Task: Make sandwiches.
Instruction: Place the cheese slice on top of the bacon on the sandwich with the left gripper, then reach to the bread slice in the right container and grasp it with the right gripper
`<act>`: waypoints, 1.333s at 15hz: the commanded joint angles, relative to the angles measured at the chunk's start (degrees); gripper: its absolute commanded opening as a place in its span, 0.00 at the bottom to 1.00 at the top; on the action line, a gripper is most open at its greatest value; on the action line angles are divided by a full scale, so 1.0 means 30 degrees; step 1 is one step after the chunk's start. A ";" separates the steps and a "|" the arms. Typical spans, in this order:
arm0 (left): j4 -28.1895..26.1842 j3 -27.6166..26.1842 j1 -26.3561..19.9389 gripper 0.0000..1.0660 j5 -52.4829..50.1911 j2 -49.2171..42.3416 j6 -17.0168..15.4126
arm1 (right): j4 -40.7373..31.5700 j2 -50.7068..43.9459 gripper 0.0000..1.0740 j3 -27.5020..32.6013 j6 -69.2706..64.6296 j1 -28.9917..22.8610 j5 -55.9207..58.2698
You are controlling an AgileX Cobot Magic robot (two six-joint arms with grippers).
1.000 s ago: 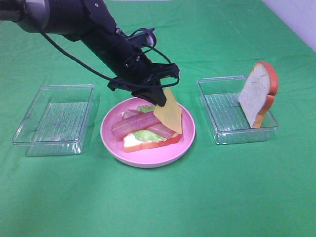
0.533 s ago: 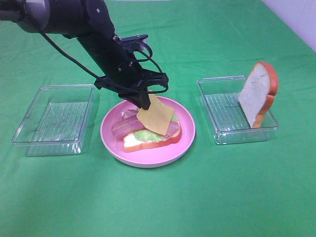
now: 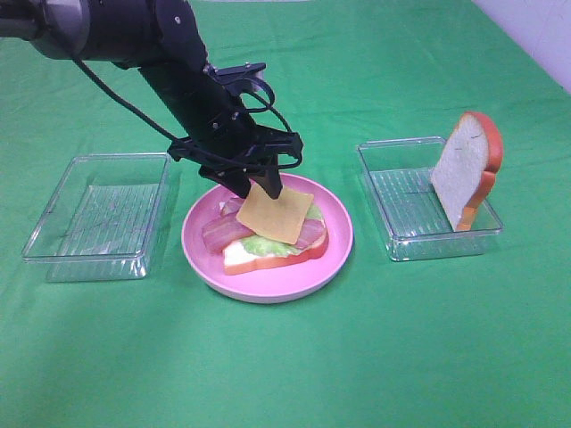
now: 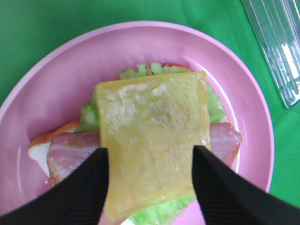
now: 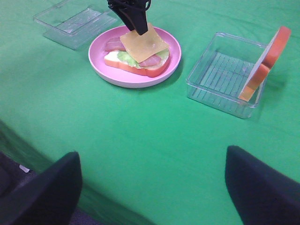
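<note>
Since the cheese square point(image 4: 152, 140) lies flat on the bacon strips point(image 4: 70, 150) directly beneath the left claw point(image 3: 259, 189), whose jaws stand apart on either side of one edge and clamp nothing, the sandwich on the pink plate point(image 3: 335, 254) seems to lack only its top. That bread slice point(image 3: 464, 169) stands on edge in the clear tray point(image 3: 393, 192), long axis upright, well off to the left claw's right and nearer the right claw point(image 5: 152, 154), ahead of it and to its right. The right claw hangs above the worktop point(image 5: 154, 108), jaws wide and empty. The left arm slopes steeply down over the plate.
</note>
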State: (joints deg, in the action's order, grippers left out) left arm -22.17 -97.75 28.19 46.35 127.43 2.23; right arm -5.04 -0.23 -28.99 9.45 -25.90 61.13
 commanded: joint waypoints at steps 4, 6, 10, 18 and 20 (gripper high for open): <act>0.0802 -0.0019 -0.0019 0.65 0.1261 -0.0726 0.0095 | -0.0134 -0.0439 0.71 0.0057 0.0115 0.0038 -0.0115; 0.2044 -0.0134 -0.0019 0.65 0.1471 -0.1280 0.0019 | -0.0172 -0.0439 0.71 0.0057 0.0115 0.0038 -0.0115; 0.6474 -0.0497 -0.0019 0.65 0.4335 -0.3877 0.0057 | -0.0172 -0.0439 0.71 0.0057 0.0115 0.0038 -0.0115; 0.6971 0.0516 -0.0019 0.65 0.8766 -1.0141 -0.1337 | -0.0172 -0.0439 0.71 0.0057 0.0115 0.0038 -0.0115; 0.6971 0.2082 -0.0019 0.65 0.8728 -1.2166 -0.1318 | -0.0172 -0.0439 0.71 0.0057 0.0115 0.0038 -0.0115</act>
State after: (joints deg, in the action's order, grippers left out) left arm -1.26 -90.30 28.19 69.27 90.01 -1.20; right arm -5.10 -0.23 -28.99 9.45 -25.90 61.13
